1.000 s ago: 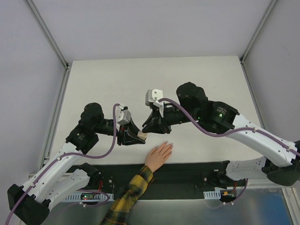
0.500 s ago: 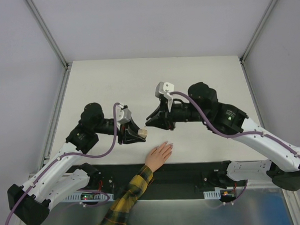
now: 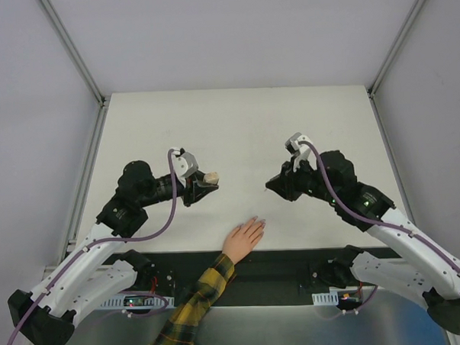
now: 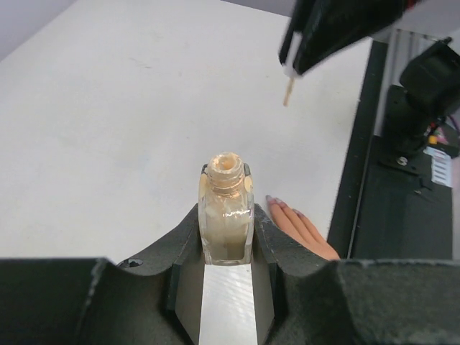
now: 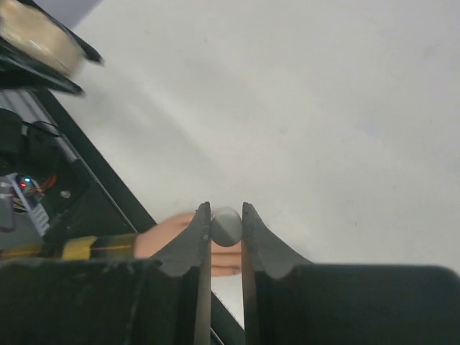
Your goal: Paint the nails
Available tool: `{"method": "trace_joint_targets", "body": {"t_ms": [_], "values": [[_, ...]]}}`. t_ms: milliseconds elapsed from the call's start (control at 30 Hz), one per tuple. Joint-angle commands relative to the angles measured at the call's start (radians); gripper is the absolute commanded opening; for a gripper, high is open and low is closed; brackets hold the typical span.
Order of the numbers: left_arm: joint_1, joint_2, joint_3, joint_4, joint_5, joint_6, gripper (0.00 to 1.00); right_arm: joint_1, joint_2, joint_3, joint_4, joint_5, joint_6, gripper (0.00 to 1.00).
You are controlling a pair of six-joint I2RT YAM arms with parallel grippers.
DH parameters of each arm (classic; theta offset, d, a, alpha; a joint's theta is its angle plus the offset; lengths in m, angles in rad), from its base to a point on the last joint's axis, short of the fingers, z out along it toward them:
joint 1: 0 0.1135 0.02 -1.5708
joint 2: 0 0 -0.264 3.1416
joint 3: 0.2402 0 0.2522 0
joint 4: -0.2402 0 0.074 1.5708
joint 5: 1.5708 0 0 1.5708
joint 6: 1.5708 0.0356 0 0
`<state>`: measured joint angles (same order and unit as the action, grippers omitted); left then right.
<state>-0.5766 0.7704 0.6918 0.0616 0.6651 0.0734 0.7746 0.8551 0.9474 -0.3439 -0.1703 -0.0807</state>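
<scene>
- The nails (image 4: 272,200) are at the fingertips of a human hand (image 3: 243,237). It lies flat at the near edge of the table (image 3: 235,119), at 6 o'clock in the top view, with the fingers pointing toward 1 o'clock. The plaid sleeve (image 3: 196,296) trails off toward 7 o'clock. A flat hand gives you a steady surface. The nails are too small to tell whether any is coated.
- The right gripper (image 3: 276,184) stands at 2 o'clock from the hand and well apart from it. Its jaws are narrowed onto a round grey cap (image 5: 226,225). The brush (image 4: 287,92) hangs beneath in the air, touching nothing. Judged step: carry the brush down to a nail.
- The left gripper (image 3: 202,185) sits at 10 o'clock from the hand, clamped on the small beige bottle (image 4: 225,208). The bottle's neck is open and kept off to the side, apparently so you can re-dip.
- Risk: the brush tip is thin and the targets are tiny, so a low approach could smear skin.
</scene>
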Motion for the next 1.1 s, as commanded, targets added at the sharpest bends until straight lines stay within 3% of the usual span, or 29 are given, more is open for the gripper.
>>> {"method": "trace_joint_targets", "body": {"t_ms": [0,267,500,1067], "values": [[-0.006,-0.023,0.000,0.049,-0.162,0.026,0.00,-0.067,-0.056,-0.165,0.046,0.025,0.050,0.00],[-0.003,-0.006,-0.001,0.053,-0.174,0.025,0.00,-0.094,-0.013,-0.393,0.202,-0.090,0.035,0.00],[0.000,-0.011,-0.003,0.053,-0.188,0.035,0.00,-0.093,0.059,-0.484,0.332,-0.181,0.036,0.00],[0.012,0.013,0.002,0.053,-0.173,0.028,0.00,-0.012,0.094,-0.559,0.393,-0.164,0.071,0.00]]}}
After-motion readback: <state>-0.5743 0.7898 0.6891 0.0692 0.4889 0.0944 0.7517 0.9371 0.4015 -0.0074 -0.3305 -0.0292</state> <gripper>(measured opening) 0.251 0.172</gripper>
